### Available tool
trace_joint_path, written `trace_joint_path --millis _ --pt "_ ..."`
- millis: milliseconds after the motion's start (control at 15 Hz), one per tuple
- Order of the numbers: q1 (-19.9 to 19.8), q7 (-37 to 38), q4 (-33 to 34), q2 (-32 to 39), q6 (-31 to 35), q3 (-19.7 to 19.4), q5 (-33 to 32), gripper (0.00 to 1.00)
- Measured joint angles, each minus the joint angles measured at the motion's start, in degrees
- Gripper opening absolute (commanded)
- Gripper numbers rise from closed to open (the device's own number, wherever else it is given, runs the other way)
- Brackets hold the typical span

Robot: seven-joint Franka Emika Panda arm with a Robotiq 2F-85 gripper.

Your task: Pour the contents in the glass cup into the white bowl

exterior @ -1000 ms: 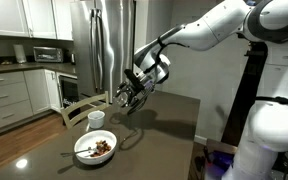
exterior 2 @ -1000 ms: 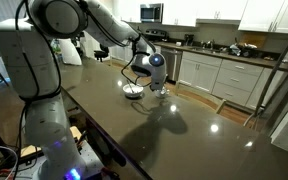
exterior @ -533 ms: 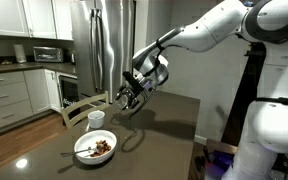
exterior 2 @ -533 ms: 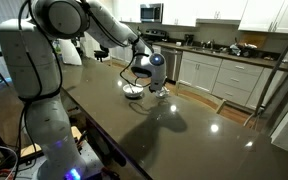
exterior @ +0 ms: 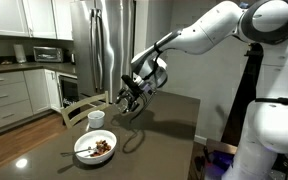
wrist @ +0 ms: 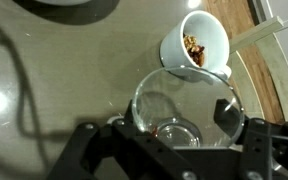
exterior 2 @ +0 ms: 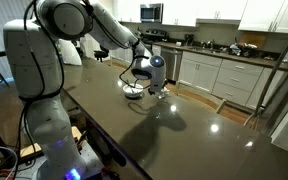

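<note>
My gripper (wrist: 180, 125) is shut on the glass cup (wrist: 184, 100), a small clear tumbler. It holds the cup in the air above the dark table, as both exterior views show (exterior: 131, 93) (exterior 2: 150, 82). In the wrist view the cup looks empty, and I see the table through it. The white bowl (exterior: 81, 146) sits near the table's chair-side edge with a metal spoon and dark brown pieces (exterior: 101, 147) in it. Its rim shows at the top edge of the wrist view (wrist: 69, 6). The bowl also shows beside the gripper in an exterior view (exterior 2: 133, 92).
A small white mug (exterior: 96, 118) stands on the table between the gripper and the bowl. In the wrist view the mug (wrist: 179, 52) holds some brown pieces. Kitchen cabinets, a fridge (exterior: 102, 45) and a chair back (exterior: 84, 108) lie beyond the dark table (exterior: 164, 130).
The gripper with the glass cup has shifted only very slightly. The bowl and mug have not moved.
</note>
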Motion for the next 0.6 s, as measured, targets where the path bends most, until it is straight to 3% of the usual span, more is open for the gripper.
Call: trace_joint_path --millis 600 --pt "0.4 0.4 0.0 1.9 -1.8 -0.5 0.0 0.54"
